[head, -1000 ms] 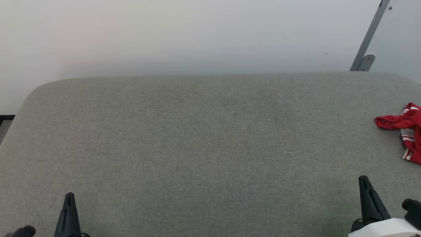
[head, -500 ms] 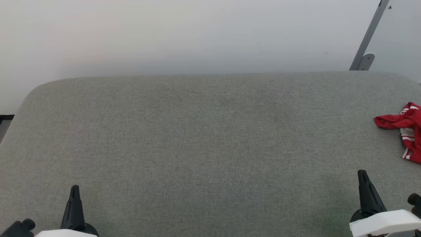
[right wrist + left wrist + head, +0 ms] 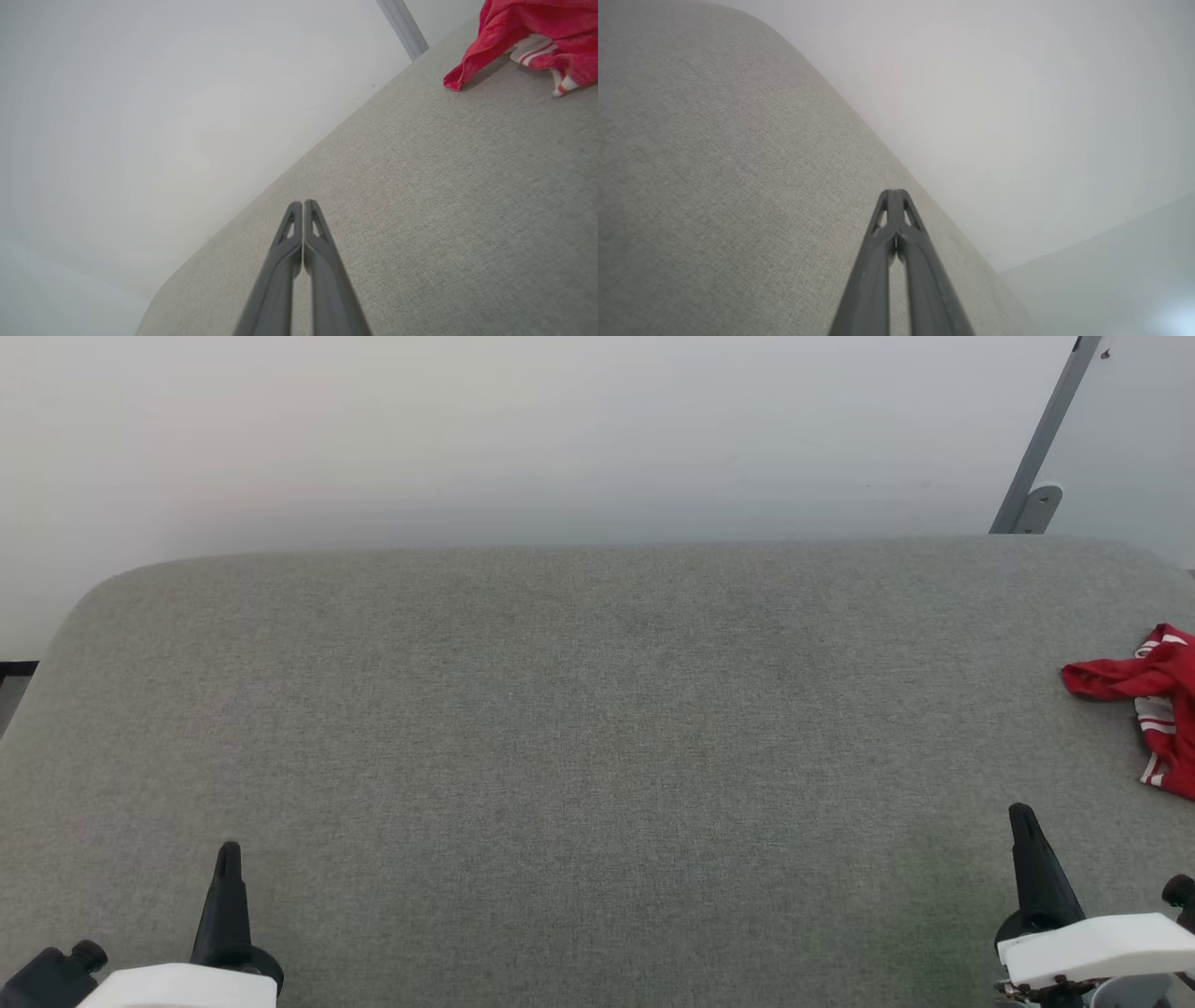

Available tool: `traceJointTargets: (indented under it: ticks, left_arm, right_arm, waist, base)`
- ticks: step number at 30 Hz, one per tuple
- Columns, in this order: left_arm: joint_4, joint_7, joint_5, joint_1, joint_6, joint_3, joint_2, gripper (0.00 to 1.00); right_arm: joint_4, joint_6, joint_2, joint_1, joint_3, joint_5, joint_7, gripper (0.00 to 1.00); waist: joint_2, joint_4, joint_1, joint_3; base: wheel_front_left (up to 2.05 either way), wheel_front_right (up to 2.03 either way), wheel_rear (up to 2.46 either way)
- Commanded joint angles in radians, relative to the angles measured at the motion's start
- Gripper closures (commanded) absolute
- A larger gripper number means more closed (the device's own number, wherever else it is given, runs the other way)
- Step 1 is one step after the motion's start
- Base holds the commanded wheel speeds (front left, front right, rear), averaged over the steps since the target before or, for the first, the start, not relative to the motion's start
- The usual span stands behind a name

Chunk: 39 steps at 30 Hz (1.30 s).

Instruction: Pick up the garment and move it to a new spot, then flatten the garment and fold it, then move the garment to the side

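The garment (image 3: 1153,695) is a crumpled bright red shirt with red-and-white striped trim, lying at the far right edge of the grey fabric surface (image 3: 579,709) and partly cut off by the picture's edge. In the right wrist view the garment (image 3: 528,37) lies bunched at the upper right. My right gripper (image 3: 1020,817) stands at the lower right, shut and empty, well short of the garment; the right gripper (image 3: 302,204) shows its fingers pressed together. My left gripper (image 3: 228,851) is at the lower left, shut with nothing in it, its tips closed in the left wrist view (image 3: 893,192).
A pale wall (image 3: 560,439) rises behind the surface's rounded far edge. A slanted grey metal bar (image 3: 1041,457) with a bracket stands at the back right. A dark strip (image 3: 19,667) shows past the left edge.
Both grippers have moved forward over the surface, the left one more. Both stay shut. The garment has not moved.
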Motion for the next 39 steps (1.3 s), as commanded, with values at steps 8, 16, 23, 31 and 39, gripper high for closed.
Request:
traceJointTargets:
  ticks: [8, 16, 23, 31, 39]
  left_arm:
    - [0.001, 0.030, -0.108, -0.041, -0.002, -0.006, 0.002, 1.00]
    - [0.010, 0.053, -0.188, -0.059, -0.003, -0.010, -0.002, 1.00]
    - [0.017, 0.073, -0.254, -0.075, -0.003, -0.014, -0.006, 1.00]
    - [0.024, 0.091, -0.315, -0.088, -0.003, -0.018, -0.009, 1.00]
    - [0.032, 0.111, -0.381, -0.101, -0.004, -0.022, -0.013, 1.00]
  right_arm:
    - [-0.002, 0.000, 0.005, -0.039, -0.005, 0.115, 0.032, 1.00]
    - [0.002, 0.000, 0.012, -0.053, -0.007, 0.203, 0.054, 1.00]
    - [0.007, 0.000, 0.018, -0.063, -0.008, 0.276, 0.073, 1.00]
    - [0.010, 0.000, 0.023, -0.074, -0.009, 0.344, 0.092, 1.00]
    - [0.015, 0.000, 0.028, -0.084, -0.011, 0.417, 0.112, 1.00]
  waist:
    - [0.0000, -0.001, 0.0000, 0.001]
    - [0.0000, -0.003, 0.0000, 0.002]
    - [0.0000, -0.004, 0.0000, 0.003]
    - [0.0000, -0.005, 0.0000, 0.004]
    - [0.0000, -0.006, 0.0000, 0.006]
  base:
    - [0.00, 0.00, 0.00]
    - [0.00, 0.00, 0.00]
    - [0.00, 0.00, 0.00]
    - [0.00, 0.00, 0.00]
    - [0.00, 0.00, 0.00]
